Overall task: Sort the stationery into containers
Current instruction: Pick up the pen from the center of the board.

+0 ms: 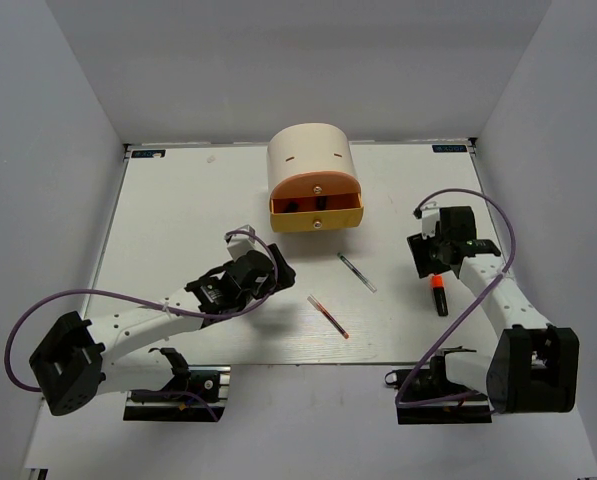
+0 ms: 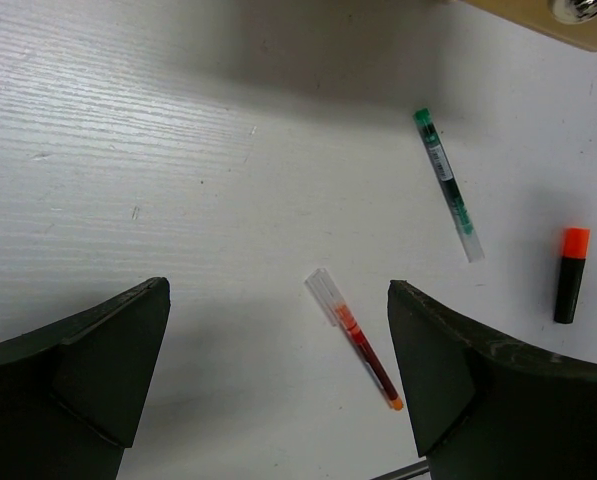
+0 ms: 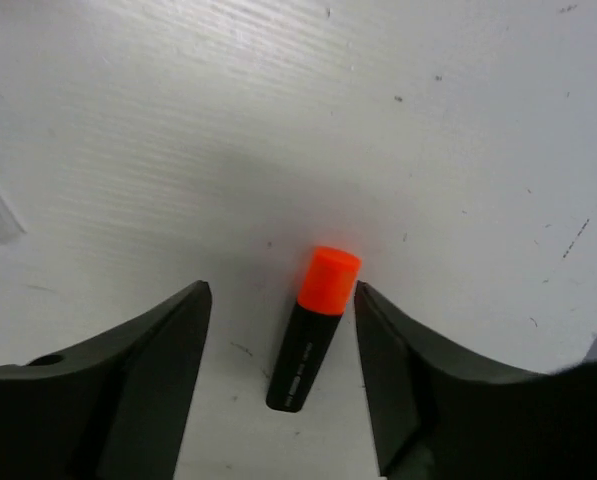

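An orange-capped black highlighter (image 3: pixel 313 330) lies on the white table, between the fingers of my right gripper (image 3: pixel 283 290). That gripper is open; its right finger (image 3: pixel 398 360) stands close beside the cap, with a gap on the left side. From above, the highlighter (image 1: pixel 439 295) lies just below the right gripper (image 1: pixel 435 268). A thin red pen (image 2: pixel 356 340) lies between the wide-open fingers of my left gripper (image 2: pixel 278 300), which hovers over the table. A thin dark pen with a green end (image 2: pixel 446 185) lies farther off. The cream cabinet (image 1: pixel 313 155) has one drawer (image 1: pixel 316 212) pulled out, with dark items inside.
The red pen (image 1: pixel 328 316) and dark pen (image 1: pixel 356 271) lie mid-table, between the two arms. The left gripper (image 1: pixel 270 268) sits left of them. Purple cables loop over both arms. Grey walls close in the table at the left, right and back.
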Controlling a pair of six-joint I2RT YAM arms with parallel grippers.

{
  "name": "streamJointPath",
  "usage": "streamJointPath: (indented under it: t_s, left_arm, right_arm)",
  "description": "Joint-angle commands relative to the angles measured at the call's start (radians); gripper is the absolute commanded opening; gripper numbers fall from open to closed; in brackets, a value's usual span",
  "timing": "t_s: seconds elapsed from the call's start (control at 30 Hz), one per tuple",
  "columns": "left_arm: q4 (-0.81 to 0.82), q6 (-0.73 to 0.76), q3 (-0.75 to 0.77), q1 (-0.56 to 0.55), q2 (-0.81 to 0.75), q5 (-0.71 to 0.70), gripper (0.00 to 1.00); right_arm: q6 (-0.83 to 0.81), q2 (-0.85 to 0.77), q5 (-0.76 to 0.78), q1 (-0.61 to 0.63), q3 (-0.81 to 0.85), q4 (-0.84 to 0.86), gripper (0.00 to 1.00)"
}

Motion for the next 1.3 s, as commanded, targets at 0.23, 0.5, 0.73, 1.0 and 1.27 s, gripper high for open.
streamJointPath:
  t_s: [0.23,0.5,0.73,1.0,1.27]
  left_arm:
    - [0.02,0.009,-0.021,0.005,-0.034,0.012,0.99]
    - [0.01,0.0,-0.03,0.005,-0.054,0.012,0.99]
    - [0.0,-0.009,-0.039,0.005,-0.063,0.003,0.99]
    - [0.01,0.009,-0.021,0.005,-0.023,0.012,0.99]
    - [0.0,0.009,-0.021,0.005,-0.032,0.012,0.99]
  right_arm:
    - [-0.016,0.05,0.109,-0.017,-0.02,-0.033,0.78]
    - [-0.029,0.136,0.087,-0.023,-0.049,-0.001,0.69]
    - [-0.041,0.13,0.104,-0.032,-0.092,0.017,0.68]
    - [-0.052,0.16,0.083,-0.052,-0.12,0.033,0.66]
    - [-0.101,0.24,-0.104,-0.093,-0.095,-0.028,0.49]
